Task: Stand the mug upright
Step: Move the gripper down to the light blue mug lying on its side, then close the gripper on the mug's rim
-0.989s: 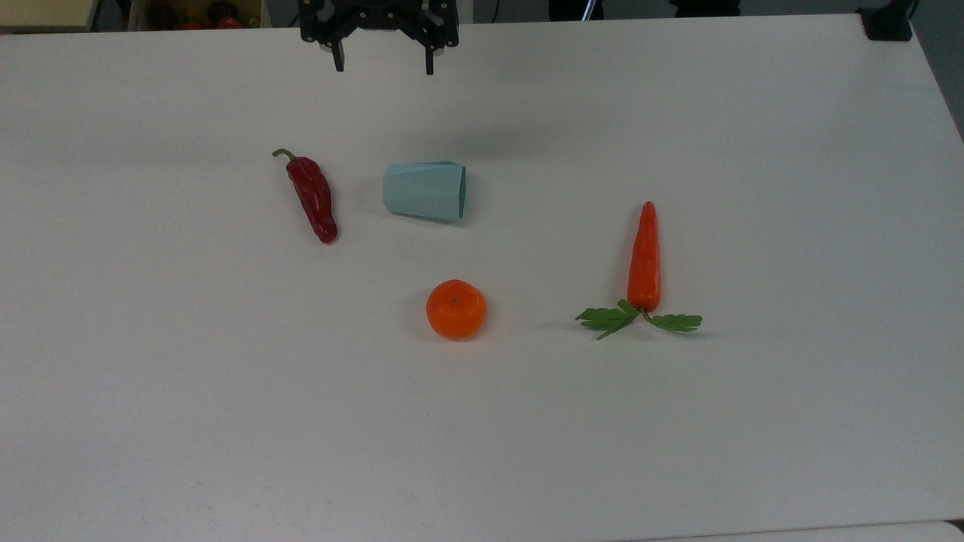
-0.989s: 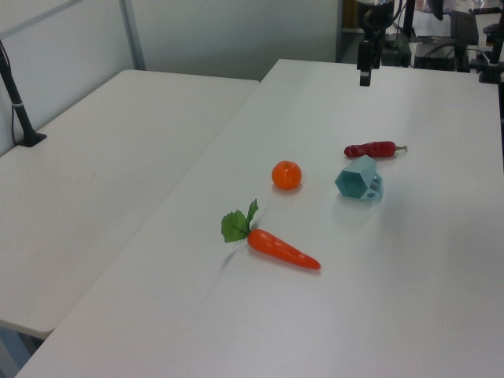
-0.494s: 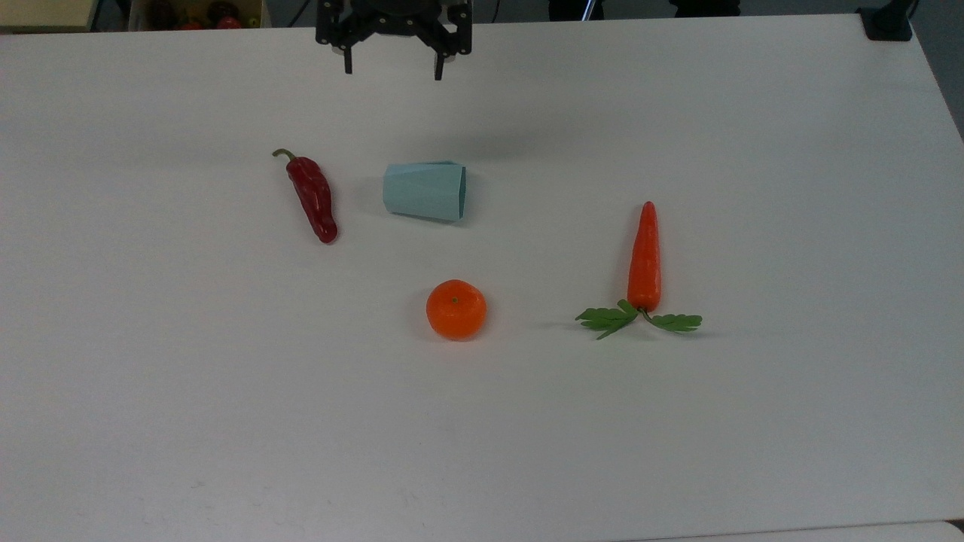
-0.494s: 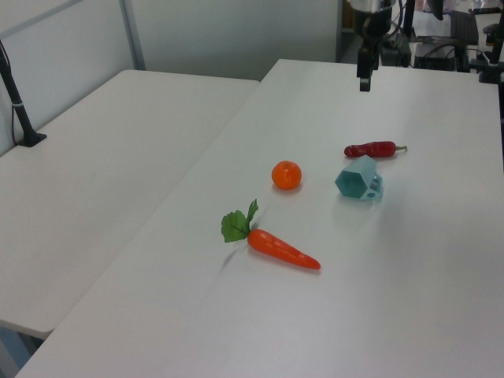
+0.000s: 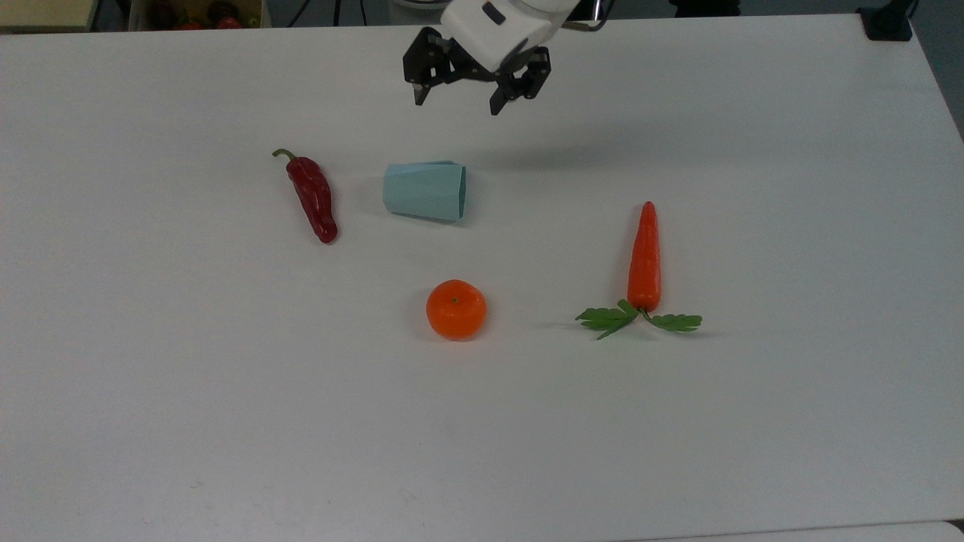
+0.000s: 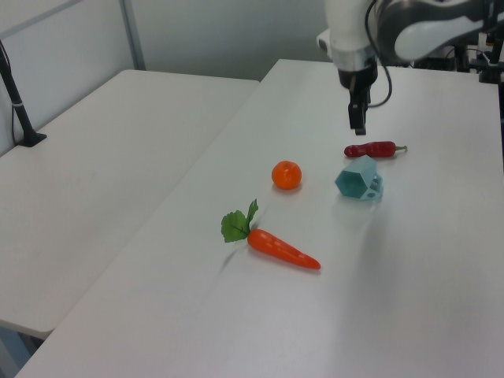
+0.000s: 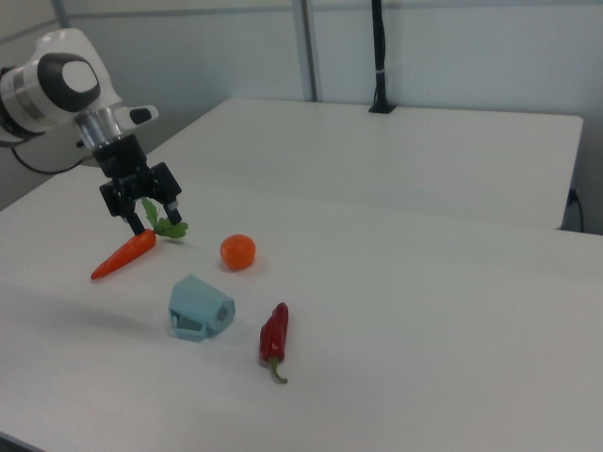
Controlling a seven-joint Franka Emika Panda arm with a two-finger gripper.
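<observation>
Mug [image 5: 424, 191] lying on its side on the white bench [image 5: 753, 421], well in from every edge; faceted pale-blue walls, wider rim toward the top view's right. Hexagonal mouth and darker teal inside [image 6: 356, 180] seen from the left view; a handle-like loop against the bench [image 7: 191, 327] seen from the right view.

Red chili pepper [image 5: 313, 197] near the mug on the top view's left, glossy, wrinkled, green stem curled at its far end. Orange mandarin [image 5: 456, 309] round and dimpled, apart from the mug on the side toward the top view's bottom. Carrot [image 5: 645, 257] smooth, tapered, with flat green leaves [image 5: 637, 319], well apart on the top view's right.

Bare bench between all four items and wide open stretches toward the top view's bottom and right edges.

Gripper [image 5: 456, 105] hanging above the bench beyond the mug, toward the top view's top, black fingers [image 7: 176, 208] spread apart, holding nothing. White rounded arm link [image 7: 55, 88] plain in the right view. Second white table [image 6: 94, 181] alongside in the left view.
</observation>
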